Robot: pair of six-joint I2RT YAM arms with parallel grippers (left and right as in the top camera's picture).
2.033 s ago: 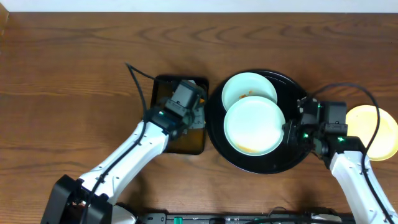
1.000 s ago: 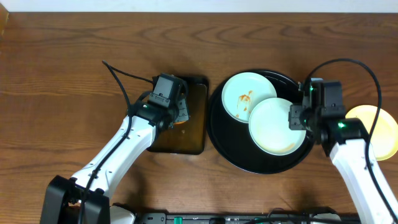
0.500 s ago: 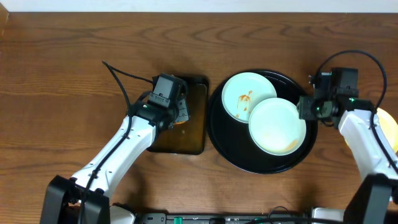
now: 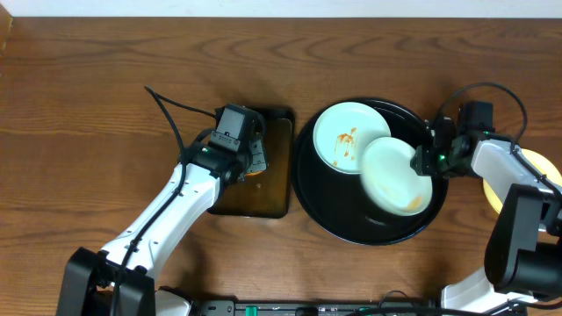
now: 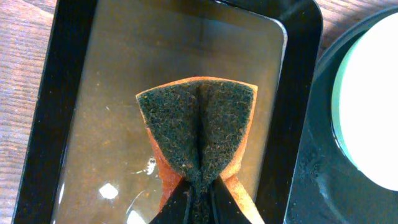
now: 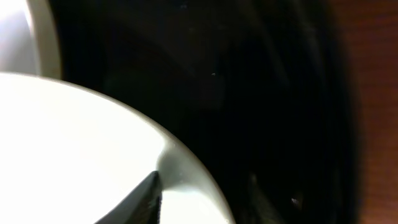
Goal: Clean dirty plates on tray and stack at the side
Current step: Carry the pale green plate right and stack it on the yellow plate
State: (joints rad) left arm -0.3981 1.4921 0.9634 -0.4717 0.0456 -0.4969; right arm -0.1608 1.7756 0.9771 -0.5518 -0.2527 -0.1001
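The round black tray holds two pale mint plates. One plate with orange-brown smears lies flat at the tray's back. The other plate is tilted, its left rim raised and its right rim pressed down, with a smear near its lower edge. My right gripper is closing on that rim; the right wrist view shows a finger on the white rim above the tray. A cream-yellow plate lies on the table at the right, mostly hidden by my right arm. My left gripper is shut on a sponge.
The sponge, green scouring side up with an orange body, hangs over a rectangular dark tray of brownish water, left of the round tray. A black cable loops over the table left of my left arm.
My left gripper shifted the sponge a little over the rectangular tray and has held still since. My right gripper rose off, then came back to the front plate's rim and pressed it down.
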